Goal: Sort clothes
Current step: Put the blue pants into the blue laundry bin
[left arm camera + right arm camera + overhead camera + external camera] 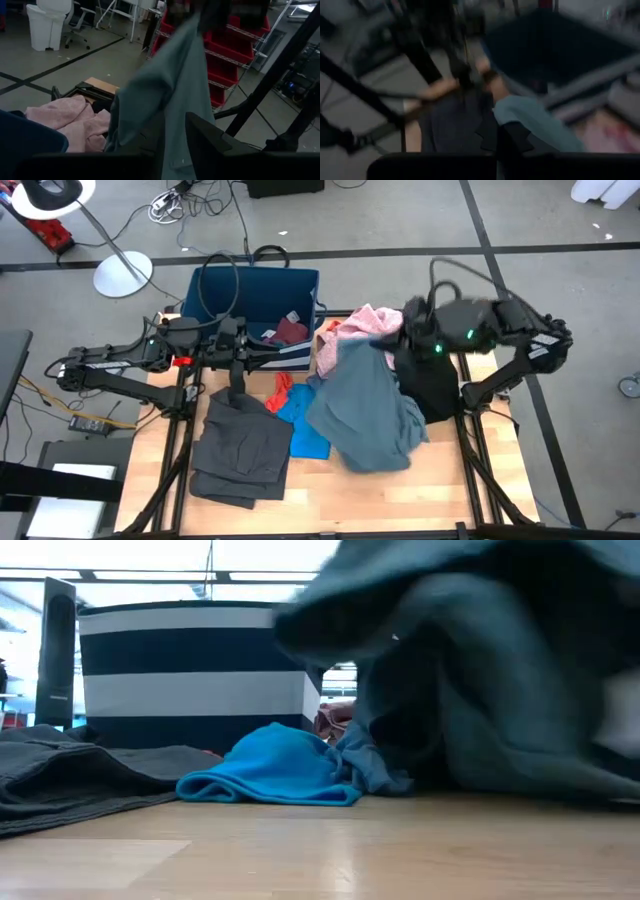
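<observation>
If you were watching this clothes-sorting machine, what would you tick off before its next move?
1. Right pincer shut on the hanging grey-blue fabric garment: ok.
2. Garment lifted fully off the wooden table: not ok, its lower part rests there.
3. Dark blue fabric bin has its top open: ok.
4. Left pincer out of the way, over the dark grey garment: ok.
5. Bright blue garment not snagged by the lifted one: cannot tell.

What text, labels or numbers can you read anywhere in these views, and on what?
None can be read.
The small tag on the maroon garment in the fabric bin: too small to read.
The grey-blue garment, dark grey garment and bright blue garment: no print visible.
</observation>
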